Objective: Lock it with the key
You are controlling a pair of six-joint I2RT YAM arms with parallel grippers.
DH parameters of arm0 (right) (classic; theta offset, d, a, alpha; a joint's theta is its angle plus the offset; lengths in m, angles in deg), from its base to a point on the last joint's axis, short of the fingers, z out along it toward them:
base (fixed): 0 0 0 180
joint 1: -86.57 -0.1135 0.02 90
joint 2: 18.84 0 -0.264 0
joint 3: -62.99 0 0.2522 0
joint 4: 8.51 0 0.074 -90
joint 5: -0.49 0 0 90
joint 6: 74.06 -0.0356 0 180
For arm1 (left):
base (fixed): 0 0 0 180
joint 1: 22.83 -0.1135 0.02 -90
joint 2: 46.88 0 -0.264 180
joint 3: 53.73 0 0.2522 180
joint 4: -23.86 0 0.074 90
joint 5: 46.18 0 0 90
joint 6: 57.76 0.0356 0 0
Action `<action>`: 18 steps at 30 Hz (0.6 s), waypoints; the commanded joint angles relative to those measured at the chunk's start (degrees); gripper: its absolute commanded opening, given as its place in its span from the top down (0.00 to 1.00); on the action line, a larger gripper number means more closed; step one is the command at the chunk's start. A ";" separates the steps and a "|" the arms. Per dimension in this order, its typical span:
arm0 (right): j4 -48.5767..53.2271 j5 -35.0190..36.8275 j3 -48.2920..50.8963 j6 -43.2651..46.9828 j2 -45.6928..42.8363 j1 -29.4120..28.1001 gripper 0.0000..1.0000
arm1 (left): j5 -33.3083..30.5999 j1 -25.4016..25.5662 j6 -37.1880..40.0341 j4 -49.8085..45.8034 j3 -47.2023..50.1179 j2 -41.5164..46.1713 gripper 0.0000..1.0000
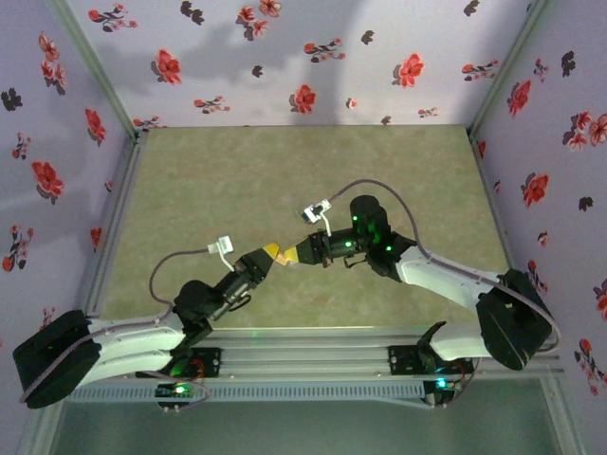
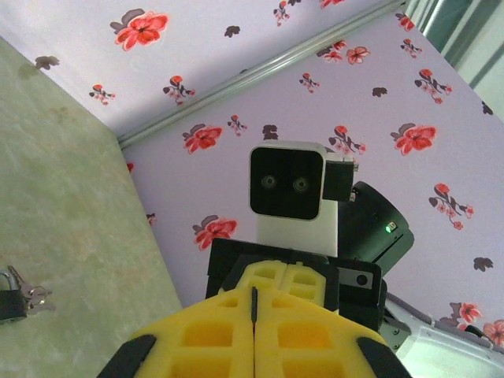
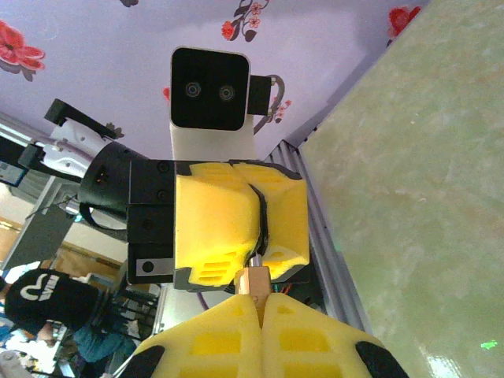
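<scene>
Both grippers meet tip to tip above the middle of the green table [image 1: 285,171]. My right gripper [image 1: 294,255] [image 3: 258,305] is shut on a small brass padlock [image 3: 254,280], whose end sticks out past the yellow fingertips. A short silver key shaft [image 3: 256,257] runs from that end into the left gripper's yellow fingers [image 3: 213,220]. My left gripper [image 1: 271,253] [image 2: 253,298] is shut on the key, whose thin dark head [image 2: 253,304] shows edge-on between the pads. The right gripper's fingers [image 2: 285,276] sit just beyond it.
A dark second padlock with a bunch of keys [image 2: 14,299] lies on the table to the left in the left wrist view. Flowered walls [image 1: 285,57] close in the table on three sides. A metal rail [image 1: 313,365] runs along the near edge by the arm bases.
</scene>
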 commanded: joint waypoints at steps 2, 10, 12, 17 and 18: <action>-0.79 6.92 -2.60 3.12 0.46 -2.53 0.92 | 9.44 4.13 -1.69 -1.91 -2.35 -1.23 1.00; 2.64 7.87 -2.67 5.45 -0.33 -2.43 0.87 | 7.70 4.02 -1.74 -2.00 -1.32 -0.90 1.00; 3.40 8.02 -2.73 5.85 -0.62 -2.45 0.86 | 7.21 3.97 -1.91 -2.03 -1.12 -0.83 1.00; 5.73 8.83 -2.85 7.23 -1.38 -2.21 0.81 | 5.66 4.00 -2.62 -2.93 -0.48 -0.84 1.00; 6.09 9.02 -2.85 7.44 -1.55 -2.08 0.79 | 5.33 4.02 -2.75 -3.06 -0.34 -0.98 1.00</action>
